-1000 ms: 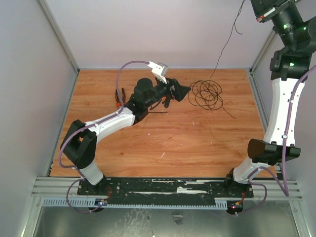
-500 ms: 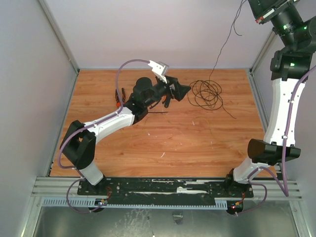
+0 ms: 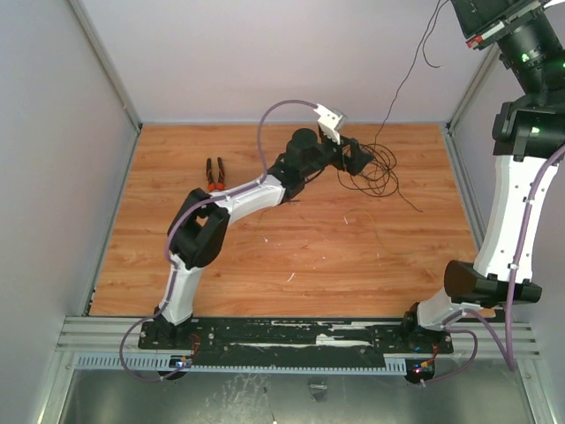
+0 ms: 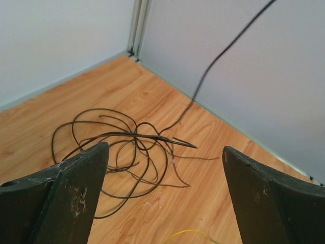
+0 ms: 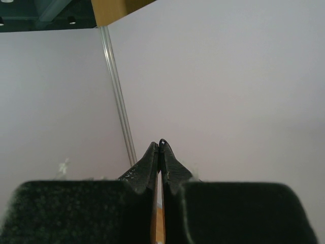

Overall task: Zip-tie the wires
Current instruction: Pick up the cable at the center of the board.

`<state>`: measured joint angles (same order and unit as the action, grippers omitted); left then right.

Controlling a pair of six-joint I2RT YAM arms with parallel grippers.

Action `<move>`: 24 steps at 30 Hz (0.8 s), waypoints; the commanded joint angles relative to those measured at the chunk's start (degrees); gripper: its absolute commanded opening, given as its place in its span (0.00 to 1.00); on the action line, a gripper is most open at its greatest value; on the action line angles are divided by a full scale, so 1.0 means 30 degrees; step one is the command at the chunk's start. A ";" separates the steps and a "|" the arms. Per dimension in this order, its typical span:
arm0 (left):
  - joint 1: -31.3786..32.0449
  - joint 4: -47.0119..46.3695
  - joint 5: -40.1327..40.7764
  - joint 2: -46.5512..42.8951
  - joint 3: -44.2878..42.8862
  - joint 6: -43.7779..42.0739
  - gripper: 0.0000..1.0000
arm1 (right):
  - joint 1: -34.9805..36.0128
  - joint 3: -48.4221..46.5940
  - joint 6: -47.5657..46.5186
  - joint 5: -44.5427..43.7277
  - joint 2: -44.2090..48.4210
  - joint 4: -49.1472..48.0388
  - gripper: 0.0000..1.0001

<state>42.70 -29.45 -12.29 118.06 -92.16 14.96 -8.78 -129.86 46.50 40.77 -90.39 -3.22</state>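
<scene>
Wires (image 3: 375,172), thin glossy black loops, lie tangled on the woodgrain bench (image 3: 309,256) at upper right of centre, one strand rising up the wall. Left pincer (image 4: 165,152) has swung over from beside the pliers (image 3: 214,172) and hangs released above them, ready to gather. Right pincer (image 5: 160,152), clenched, seems to nip that strand.

From above, the left tool (image 3: 361,162) covers the 9 o'clock side of the wires (image 3: 380,173), and one strand runs off the picture's edge at 1 o'clock. A black speck at the right tool's (image 5: 160,148) closed tips is too small to identify. At 6 o'clock in the left wrist view, a yellow thread (image 4: 187,233) is cropped.
</scene>
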 commanded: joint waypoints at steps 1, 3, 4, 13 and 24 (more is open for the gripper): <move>0.0494 0.0904 -0.0210 0.1365 -0.2487 -0.0849 0.98 | -0.0113 -0.0005 0.0306 0.0361 0.0629 -0.0405 0.00; 0.0532 0.1084 -0.0082 0.2127 -0.3386 -0.0803 0.98 | -0.0130 0.0296 0.0385 0.0441 0.0844 -0.0552 0.00; 0.0533 0.1032 -0.0090 0.2467 -0.3845 -0.0710 0.97 | -0.0123 0.0589 0.0442 0.0464 0.1043 -0.0766 0.00; 0.0546 -0.0724 -0.0883 0.4089 -0.5612 0.0503 0.49 | -0.0124 0.1953 0.0156 0.0486 0.1779 -0.1059 0.00; -0.0840 -0.0066 -0.0867 0.6448 -1.2314 0.2714 0.00 | -0.1308 0.5457 -0.1455 -0.0134 0.3075 0.2017 0.00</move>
<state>43.40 -24.99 -14.13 136.44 -122.45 16.75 -11.14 -121.05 43.99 41.04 -84.40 -0.12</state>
